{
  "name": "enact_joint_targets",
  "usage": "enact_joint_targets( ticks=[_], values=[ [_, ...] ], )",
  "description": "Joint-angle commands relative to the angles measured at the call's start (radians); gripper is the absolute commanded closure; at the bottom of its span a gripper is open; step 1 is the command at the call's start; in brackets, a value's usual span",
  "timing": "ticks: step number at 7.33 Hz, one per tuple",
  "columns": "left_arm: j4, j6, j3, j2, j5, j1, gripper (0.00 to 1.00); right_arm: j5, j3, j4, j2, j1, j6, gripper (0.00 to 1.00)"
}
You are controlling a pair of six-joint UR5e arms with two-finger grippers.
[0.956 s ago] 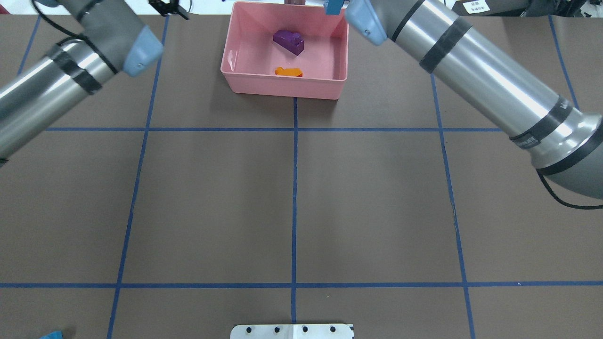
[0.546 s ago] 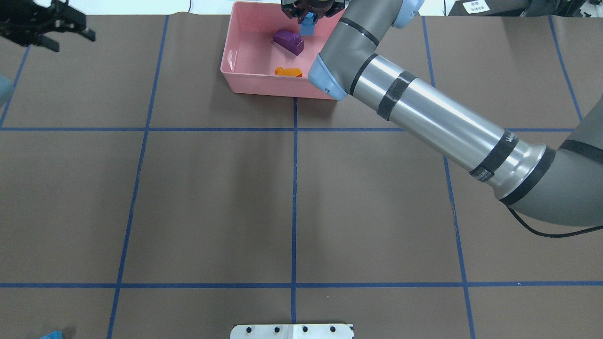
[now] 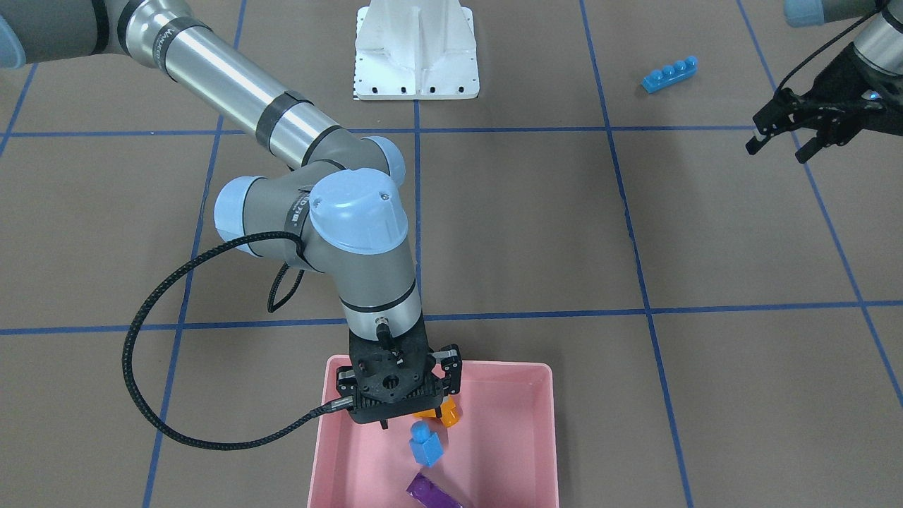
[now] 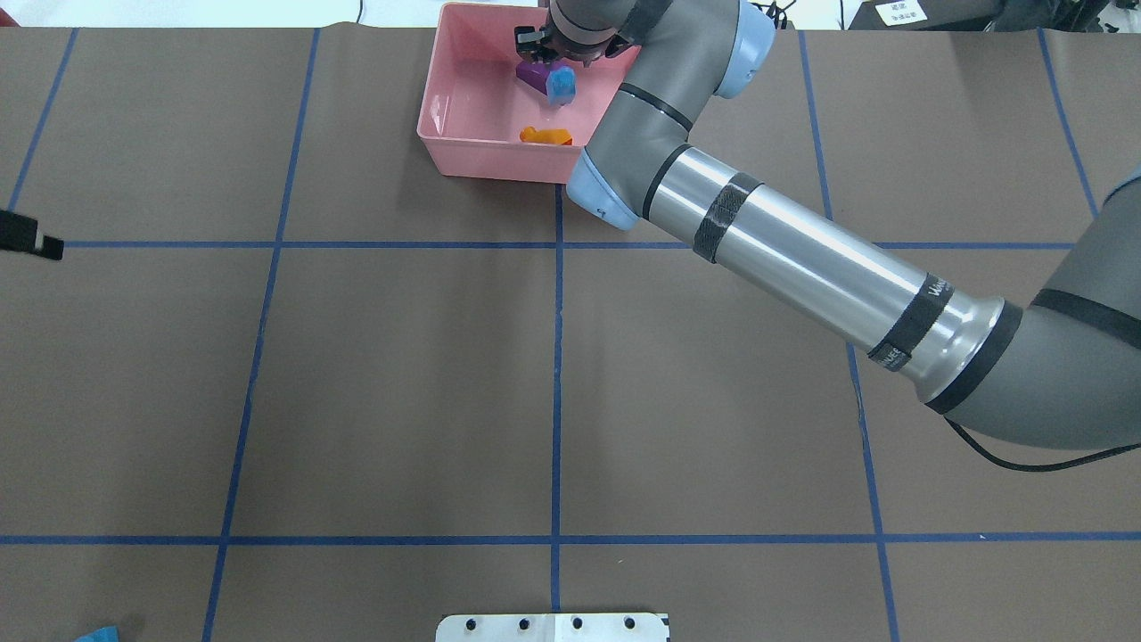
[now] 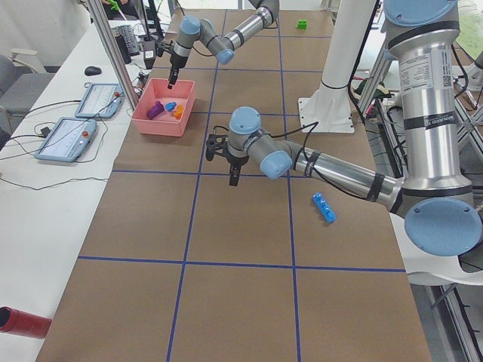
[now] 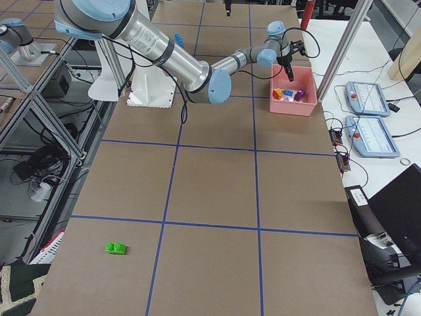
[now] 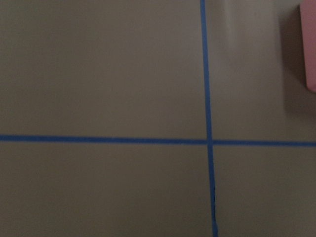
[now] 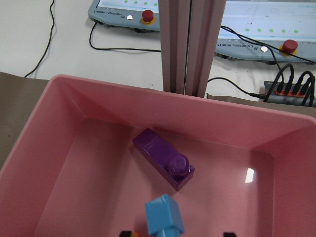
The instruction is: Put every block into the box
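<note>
- Table point(image 4: 401, 383): brown top gridded with blue tape. Everything listed below is borne on it.
- White metal base point(image 3: 416, 49): fixed at the robot's edge, mid-table. It is not counted among the blocks and is judged to lie off either reach.
- Box point(image 3: 508, 458): pink tray set at the edge far from the robot, near the centre line. Three bricks are held in it.
- Right gripper point(image 3: 398, 402): hung over the box and pointed down. Its fingers are spread wide, and nothing is clamped.
- Left gripper point(image 3: 779, 149): held above bare table on the robot's left, well apart from the box. Its fingers are seen apart and empty.
- Long blue bar point(image 3: 669, 74): left on the table outside the box, in the robot's left half.
  - From the left gripper it lies toward the robot's base and somewhat toward mid-table.
  - Its long axis is slanted across the tape grid, so a wrist turn is judged necessary.
  - The left arm is the nearer one, and nothing is seen in between.
- Purple sloped brick point(image 8: 165, 160): laid on the box floor, toward the far wall.
- Orange sloped brick point(image 4: 545, 135): laid in the box by the wall nearest the robot.
- Green two-stud brick point(image 6: 116, 248): left outside the box, far off at the robot's right end of the table. The right arm is judged nearer.
- Small blue cube point(image 3: 427, 443): found in the box just below the right gripper, free of its fingers, between the orange and purple bricks. Whether it is settled cannot be told.
</note>
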Motion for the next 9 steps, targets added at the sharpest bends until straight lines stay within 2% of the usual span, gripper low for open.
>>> enact_joint_targets(
  ticks=[1, 2, 3, 4, 5, 6, 7, 9],
  values=[
    [-0.018, 0.039, -0.139, 0.195, 0.087, 0.183, 0.00, 0.024, 0.010, 0.000, 0.008, 0.013, 0.014, 0.01],
    [-0.047, 0.040, -0.175, 0.246, 0.160, 0.287, 0.00, 0.096, 0.026, -0.006, 0.006, 0.045, 0.013, 0.01],
    [-0.053, 0.041, -0.181, 0.254, 0.229, 0.396, 0.00, 0.204, 0.057, -0.037, -0.007, 0.086, 0.013, 0.01],
    [-0.053, 0.040, -0.183, 0.263, 0.279, 0.496, 0.00, 0.263, 0.144, -0.154, -0.038, 0.123, -0.003, 0.01],
    [-0.053, 0.040, -0.186, 0.271, 0.372, 0.612, 0.00, 0.279, 0.249, -0.243, -0.088, 0.146, -0.016, 0.01],
    [-0.052, 0.040, -0.186, 0.284, 0.426, 0.703, 0.00, 0.318, 0.326, -0.287, -0.142, 0.172, -0.020, 0.01],
    [-0.052, 0.040, -0.184, 0.289, 0.439, 0.759, 0.00, 0.366, 0.368, -0.319, -0.184, 0.209, -0.058, 0.01],
    [-0.050, 0.040, -0.183, 0.327, 0.459, 0.866, 0.00, 0.382, 0.475, -0.438, -0.262, 0.229, -0.131, 0.01]
  ],
)
